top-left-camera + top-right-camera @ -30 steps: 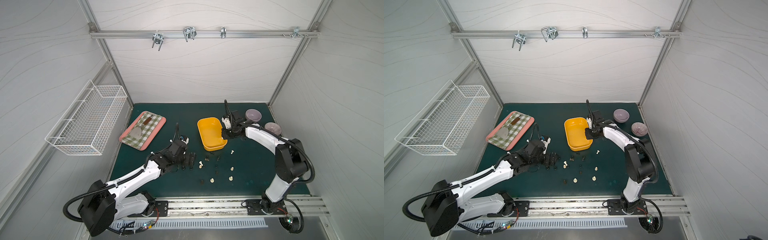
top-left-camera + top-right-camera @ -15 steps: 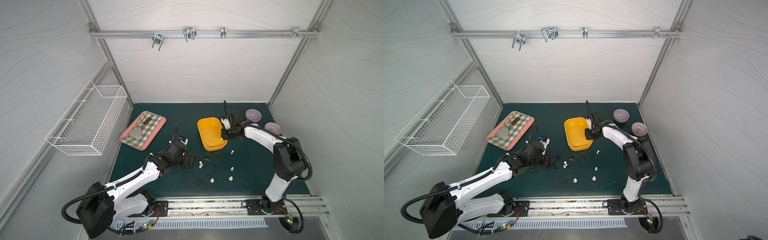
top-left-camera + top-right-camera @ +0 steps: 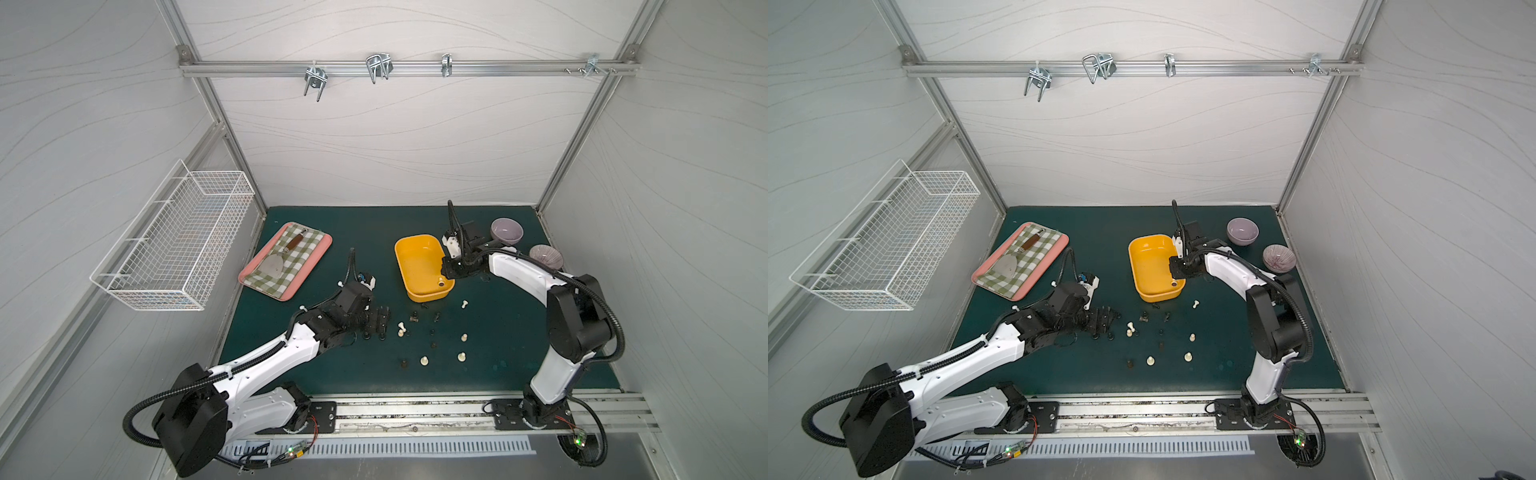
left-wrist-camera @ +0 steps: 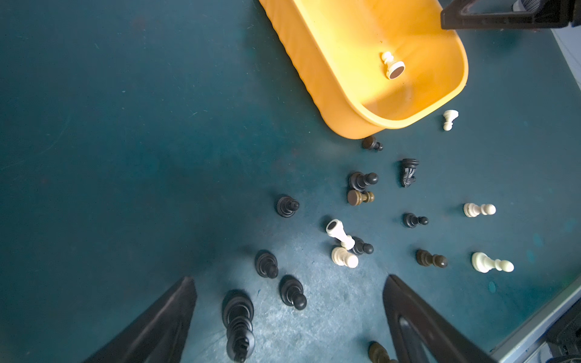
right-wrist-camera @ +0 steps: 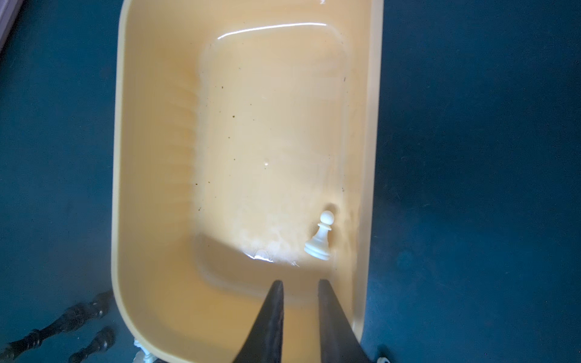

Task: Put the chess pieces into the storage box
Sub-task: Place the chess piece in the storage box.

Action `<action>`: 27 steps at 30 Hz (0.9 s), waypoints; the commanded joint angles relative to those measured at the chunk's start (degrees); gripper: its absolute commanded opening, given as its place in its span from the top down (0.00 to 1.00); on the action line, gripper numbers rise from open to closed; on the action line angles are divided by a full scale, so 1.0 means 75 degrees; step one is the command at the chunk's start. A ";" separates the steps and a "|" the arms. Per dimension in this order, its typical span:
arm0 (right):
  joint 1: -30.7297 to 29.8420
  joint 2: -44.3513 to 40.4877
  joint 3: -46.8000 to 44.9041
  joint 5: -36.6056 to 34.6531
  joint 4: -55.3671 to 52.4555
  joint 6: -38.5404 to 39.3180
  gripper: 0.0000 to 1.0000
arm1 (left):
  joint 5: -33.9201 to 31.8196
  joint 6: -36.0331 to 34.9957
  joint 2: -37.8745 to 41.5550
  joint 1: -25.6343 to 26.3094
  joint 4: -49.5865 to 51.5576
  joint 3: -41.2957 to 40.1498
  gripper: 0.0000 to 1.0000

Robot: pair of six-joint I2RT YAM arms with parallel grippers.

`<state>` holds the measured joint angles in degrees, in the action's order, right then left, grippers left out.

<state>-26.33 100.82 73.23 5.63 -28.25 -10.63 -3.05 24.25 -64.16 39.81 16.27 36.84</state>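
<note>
Green mat (image 3: 519,357) covers the table. White wire basket (image 3: 174,241) hangs on the side wall, well apart from the rest. Pink tray (image 3: 327,243) w/ checked cloth sits at the mat's far edge on the L arm's side. Yellow box (image 3: 426,296) is mid-mat, and two purple bowls (image 3: 506,230) stand beyond the R arm. L gripper (image 3: 382,322) is low over the mat, spread wide. A tall dark piece (image 4: 237,317) and a dark pawn (image 4: 292,294) stand btwn its fingers, apart from both. R gripper (image 5: 301,283) hangs over the box's near end, parted by a narrow gap, nothing in it. One white pawn (image 5: 320,237) lies in the box by the wall. Other chess pieces (image 4: 479,210), dark & white, are scattered on the mat in front of the box, some upright, some tipped.
</note>
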 commanded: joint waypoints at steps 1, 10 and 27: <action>0.0050 -0.0300 0.0158 0.0156 -0.0007 0.0025 0.77 | -0.0211 0.0106 0.0177 0.0029 -0.0058 0.0022 0.06; 0.0041 -0.0656 0.0107 0.0159 -0.0088 0.0046 0.76 | -0.0109 0.0060 0.0024 0.0027 -0.0093 0.0112 0.06; 0.0248 -0.2406 -0.1088 0.0298 -0.0299 0.0012 0.74 | 0.0055 -0.0256 -0.0307 0.0033 -0.0018 0.0358 0.07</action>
<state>-25.17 85.65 67.20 6.79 -28.80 -10.68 -2.70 23.29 -66.15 39.81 16.62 36.86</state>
